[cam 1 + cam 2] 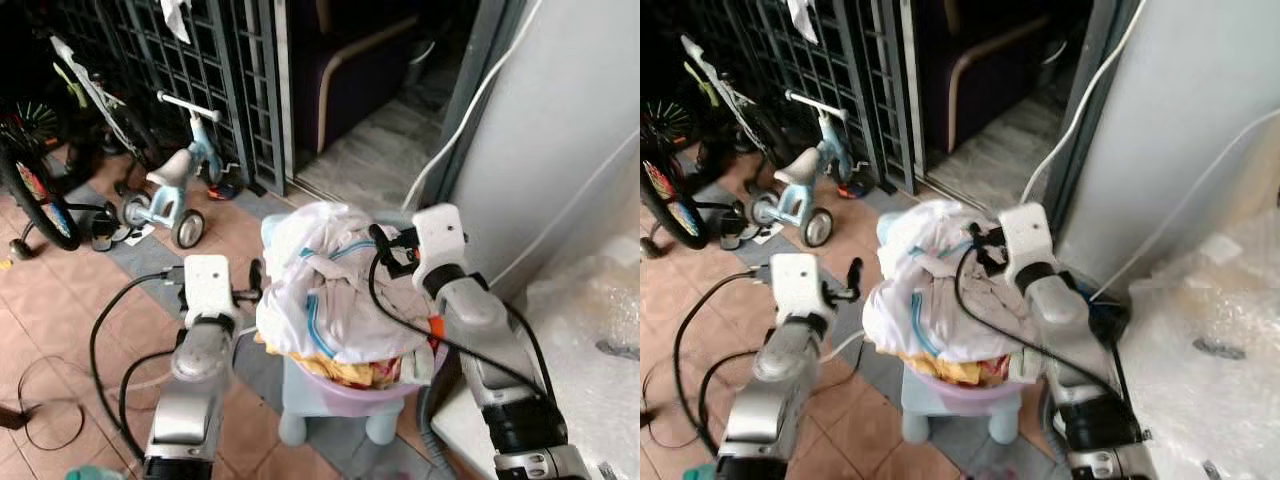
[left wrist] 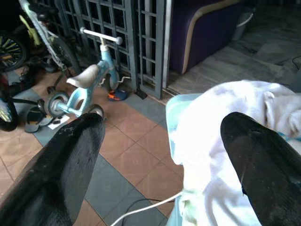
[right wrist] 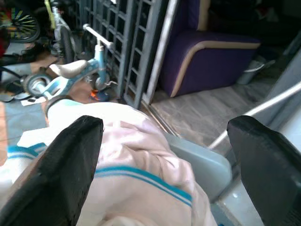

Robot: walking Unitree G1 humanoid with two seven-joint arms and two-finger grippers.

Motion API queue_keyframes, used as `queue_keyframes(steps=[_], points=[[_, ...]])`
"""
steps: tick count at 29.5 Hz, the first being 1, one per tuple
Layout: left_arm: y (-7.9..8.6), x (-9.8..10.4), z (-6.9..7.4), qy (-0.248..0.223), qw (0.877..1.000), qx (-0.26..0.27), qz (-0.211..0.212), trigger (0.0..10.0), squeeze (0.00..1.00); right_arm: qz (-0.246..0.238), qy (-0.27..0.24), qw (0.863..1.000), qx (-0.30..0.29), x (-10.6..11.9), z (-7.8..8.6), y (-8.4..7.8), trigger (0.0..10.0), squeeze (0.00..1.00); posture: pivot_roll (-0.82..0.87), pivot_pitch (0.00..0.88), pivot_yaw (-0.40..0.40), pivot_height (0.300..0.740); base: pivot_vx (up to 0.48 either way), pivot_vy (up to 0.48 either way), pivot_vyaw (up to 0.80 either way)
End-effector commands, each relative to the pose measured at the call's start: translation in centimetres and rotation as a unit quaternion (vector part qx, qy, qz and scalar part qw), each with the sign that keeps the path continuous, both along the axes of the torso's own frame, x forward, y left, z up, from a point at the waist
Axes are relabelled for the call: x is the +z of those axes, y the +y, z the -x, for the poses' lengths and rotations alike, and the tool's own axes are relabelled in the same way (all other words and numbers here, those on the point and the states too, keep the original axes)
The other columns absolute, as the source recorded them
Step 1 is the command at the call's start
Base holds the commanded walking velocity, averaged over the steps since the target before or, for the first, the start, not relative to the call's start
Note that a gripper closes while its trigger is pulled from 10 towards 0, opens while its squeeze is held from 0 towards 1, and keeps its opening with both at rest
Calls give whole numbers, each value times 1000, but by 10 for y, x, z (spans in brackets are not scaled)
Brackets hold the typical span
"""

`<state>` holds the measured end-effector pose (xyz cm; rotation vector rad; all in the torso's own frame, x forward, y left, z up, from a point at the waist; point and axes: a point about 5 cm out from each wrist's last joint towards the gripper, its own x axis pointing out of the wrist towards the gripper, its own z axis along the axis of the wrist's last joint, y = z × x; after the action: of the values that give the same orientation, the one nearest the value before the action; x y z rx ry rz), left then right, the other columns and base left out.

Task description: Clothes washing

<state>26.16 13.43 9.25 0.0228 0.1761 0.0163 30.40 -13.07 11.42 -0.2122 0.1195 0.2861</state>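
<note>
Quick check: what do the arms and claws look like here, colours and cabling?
Both arms are silver metal tubes with white box housings at the wrists. The left claw and the right claw each have two long, broad, matte black fingers. Black cables loop along both arms.

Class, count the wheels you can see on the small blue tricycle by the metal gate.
3. On the blue tricycle: one front wheel nearest the gate, and two rear wheels close together behind the seat.
</note>
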Motion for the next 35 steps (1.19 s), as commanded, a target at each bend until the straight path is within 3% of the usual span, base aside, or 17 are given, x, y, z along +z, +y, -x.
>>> queue_keyframes(steps=[1, 8, 15, 20, 26, 29, 32, 33, 34, 35], points=[[15, -5, 3, 16, 999, 26, -14, 10000, 0, 14, 44, 998, 45, -11, 2, 16, 10000, 0, 16, 0, -16, 740, 0, 0, 0], [16, -5, 4, 21, 999, 29, -20, 10000, 0, 45, 136, 983, 115, -35, 10, 13, 10000, 0, 21, 0, -15, 740, 0, 0, 0], [22, -14, 12, 71, 997, 21, -35, 10000, 0, 68, 186, 975, 100, -43, 8, -1, 10000, 0, 47, 17, -19, 740, 0, 0, 0], [24, -14, 14, 79, 996, 8, -42, 10000, 0, 61, 212, 961, 165, -45, 14, 8, 10000, 0, 51, 29, -11, 740, 0, 0, 0], [21, -17, 20, 100, 994, -3, -42, 10000, 0, 56, 224, 959, 165, -54, 8, 26, 10000, 0, 67, 22, -12, 740, 0, 0, 0], [18, -19, 29, 118, 992, -17, -45, 10000, 0, 39, 267, 954, 128, -76, 4, 35, 10000, 0, 105, 17, -27, 740, 0, 0, 0], [19, -19, 32, 122, 991, -17, -48, 10000, 0, 28, 276, 956, 99, -83, -1, 41, 10000, 0, 123, 19, -36, 740, 0, 0, 0], [22, -20, 36, 127, 991, -10, -50, 10000, 0, 6, 282, 956, 77, -85, -4, 50, 6549, 0, 140, 21, -50, 740, 0, 0, 0], [23, -21, 38, 129, 990, -8, -50, 10000, 0, -4, 284, 956, 71, -85, -5, 54, 2000, 0, 142, 22, -50, 740, 0, 0, 0], [24, -21, 41, 133, 990, -6, -51, 10000, 0, -14, 286, 956, 68, -85, -7, 63, 0, 0, 147, 24, -54, 740, 0, 0, 0]])
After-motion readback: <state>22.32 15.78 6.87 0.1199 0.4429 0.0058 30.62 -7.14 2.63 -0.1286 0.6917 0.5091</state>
